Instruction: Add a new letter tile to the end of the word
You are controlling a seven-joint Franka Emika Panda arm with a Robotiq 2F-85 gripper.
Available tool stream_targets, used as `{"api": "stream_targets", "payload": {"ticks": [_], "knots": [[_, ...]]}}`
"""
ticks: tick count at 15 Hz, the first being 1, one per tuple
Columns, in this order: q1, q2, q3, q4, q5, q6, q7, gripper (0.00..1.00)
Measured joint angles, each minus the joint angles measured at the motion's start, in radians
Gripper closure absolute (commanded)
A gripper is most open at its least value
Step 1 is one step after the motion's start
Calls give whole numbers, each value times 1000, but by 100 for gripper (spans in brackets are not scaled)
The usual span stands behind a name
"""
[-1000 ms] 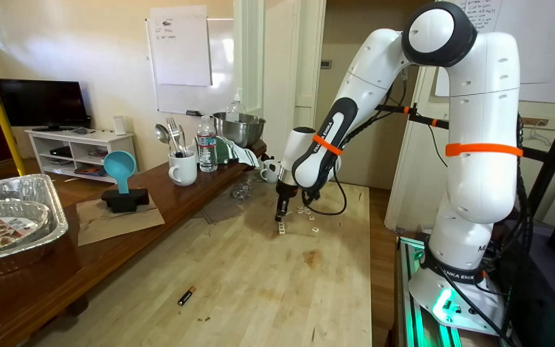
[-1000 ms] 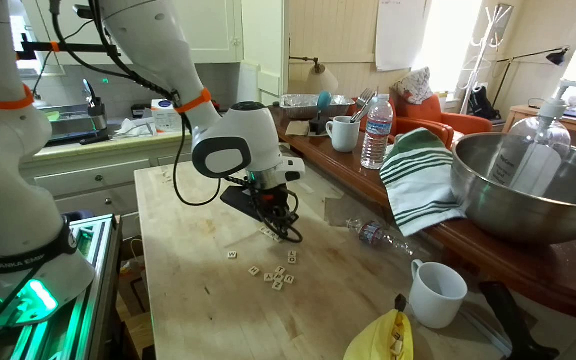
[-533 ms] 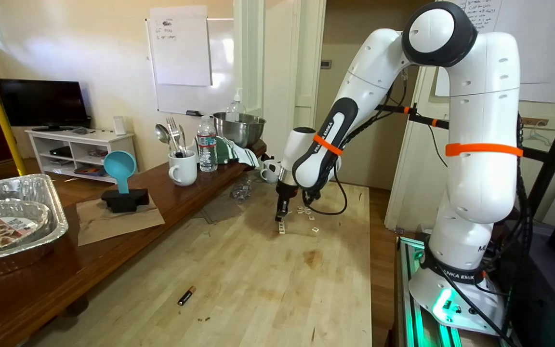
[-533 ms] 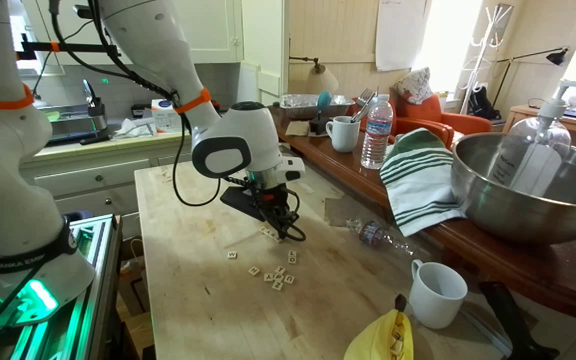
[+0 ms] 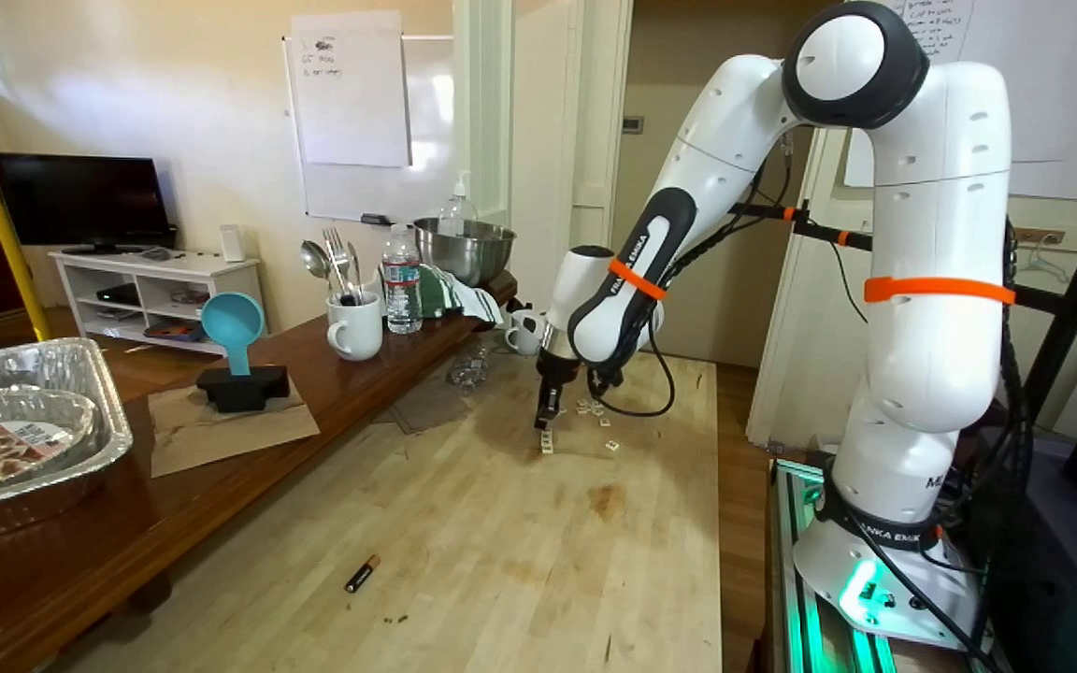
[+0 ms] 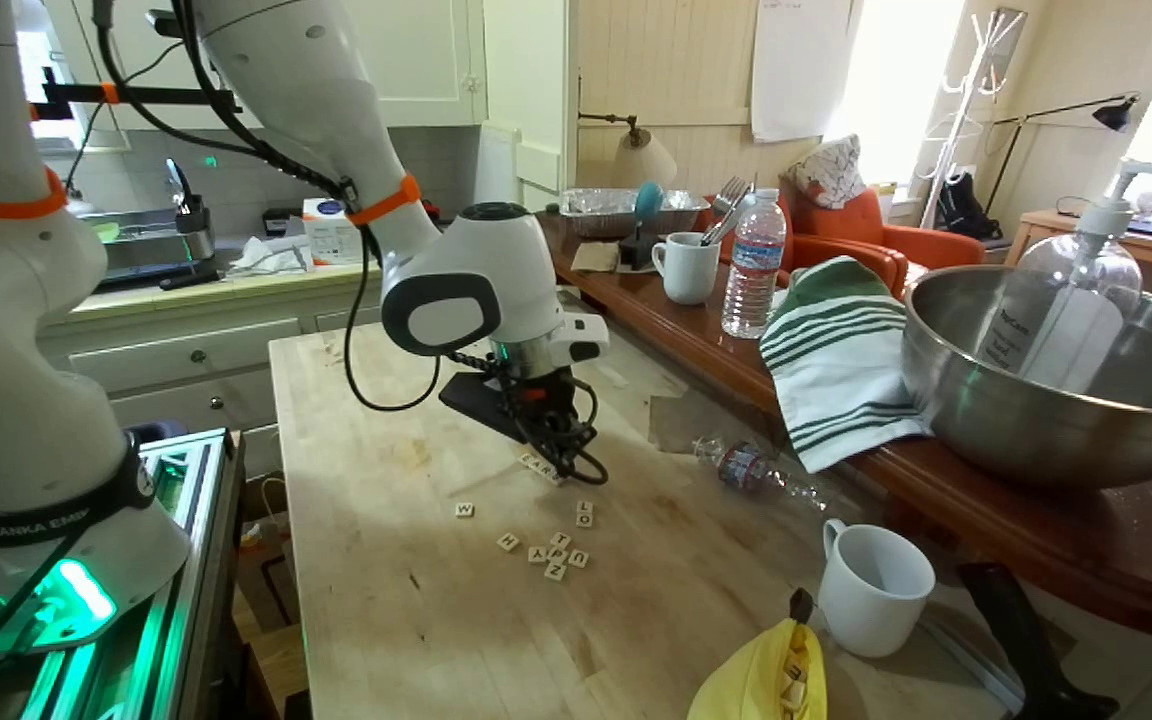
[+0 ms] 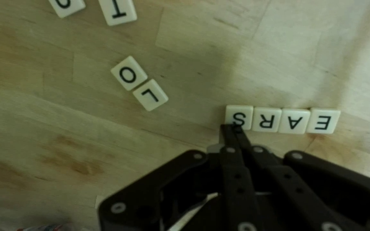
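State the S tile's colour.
The S tile is cream with black lettering, clearest in the wrist view.

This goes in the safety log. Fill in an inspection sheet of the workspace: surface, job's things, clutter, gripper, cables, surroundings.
Surface: wooden table, with a brown stain.
Job's things: word EARS, four tiles in a row, S tile at its end; loose tiles lie apart from it.
Clutter: battery, white mug, lying bottle, yellow pouch.
Gripper: jaws closed together, nothing seen between them; the tip overlaps the S tile in the wrist view, contact uncertain.
Cables: black cable hangs in a loop below the arm; whether it touches the table cannot be told.
Surroundings: raised wooden ledge holding a cutlery mug, standing bottle and steel bowl.
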Motion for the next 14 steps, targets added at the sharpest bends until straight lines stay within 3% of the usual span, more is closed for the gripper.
{"api": "stream_targets", "payload": {"ticks": [7, 9, 14], "knots": [[-24, -29, 39, -7, 41, -8, -1, 100], [-24, -43, 39, -12, 50, -29, 3, 73], [-8, -96, 22, -27, 68, -128, 13, 38]]}}
